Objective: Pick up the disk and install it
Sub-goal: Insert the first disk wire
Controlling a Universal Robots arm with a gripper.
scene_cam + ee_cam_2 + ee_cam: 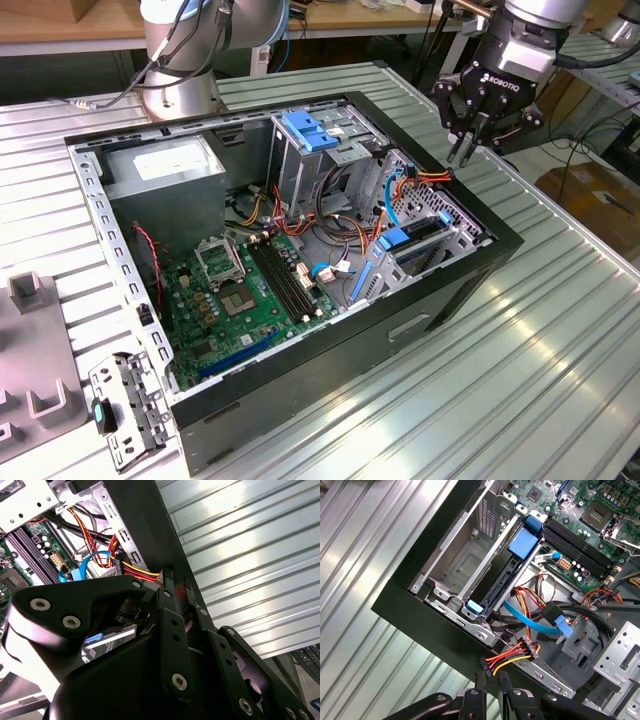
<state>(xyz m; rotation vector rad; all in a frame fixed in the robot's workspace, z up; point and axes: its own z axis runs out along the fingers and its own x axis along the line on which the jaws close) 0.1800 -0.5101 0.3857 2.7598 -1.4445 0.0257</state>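
Disk [510,572]: blue-framed metal slab, edge-on.

Open computer case [330,360], green motherboard [250,290], ribbed table [500,380]

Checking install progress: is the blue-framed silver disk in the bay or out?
In. The blue-framed silver disk stands slotted inside the grey metal bay.

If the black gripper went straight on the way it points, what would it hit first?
Likely the red, yellow and orange wire bundle at the black computer case's rim; the gripper hangs right over it, though depth is unclear.
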